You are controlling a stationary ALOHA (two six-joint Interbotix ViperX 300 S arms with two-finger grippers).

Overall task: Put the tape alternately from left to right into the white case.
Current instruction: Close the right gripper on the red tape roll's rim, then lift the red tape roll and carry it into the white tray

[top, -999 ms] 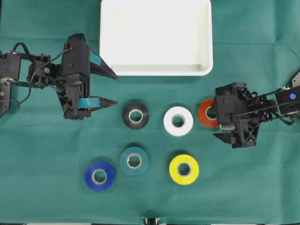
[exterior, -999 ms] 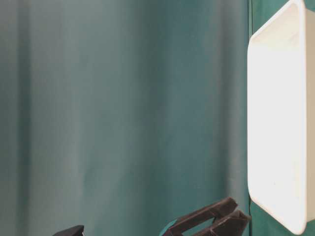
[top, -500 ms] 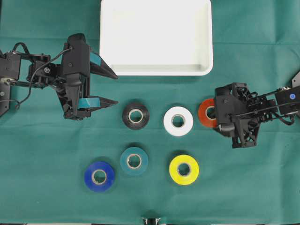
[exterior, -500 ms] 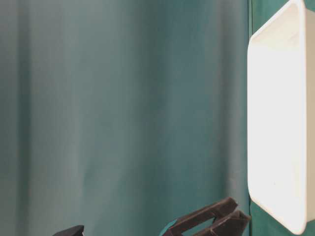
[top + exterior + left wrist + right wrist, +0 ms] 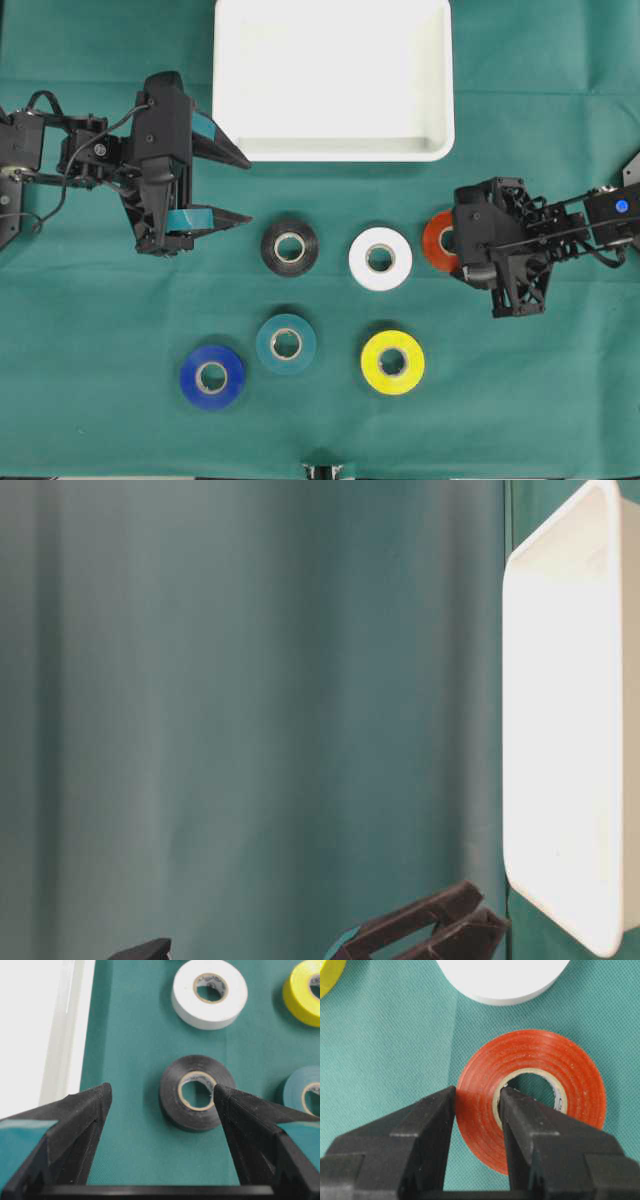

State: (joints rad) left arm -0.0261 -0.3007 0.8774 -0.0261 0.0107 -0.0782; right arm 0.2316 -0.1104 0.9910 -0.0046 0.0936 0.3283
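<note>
The red-orange tape lies flat on the green cloth at the right. My right gripper is shut on it: in the right wrist view one finger is outside the red-orange tape and the other inside its core, the gripper pinching the roll's wall. My left gripper stands open left of the black tape, holding nothing; the black tape lies just ahead of the gripper. The white case at the top centre holds nothing.
White tape lies between the black and red-orange rolls. Teal tape, blue tape and yellow tape form a nearer row. The table-level view shows only the case, green cloth and gripper parts.
My right gripper has gone from open to shut on the red-orange tape, and has shifted slightly left. The left arm has not moved.
</note>
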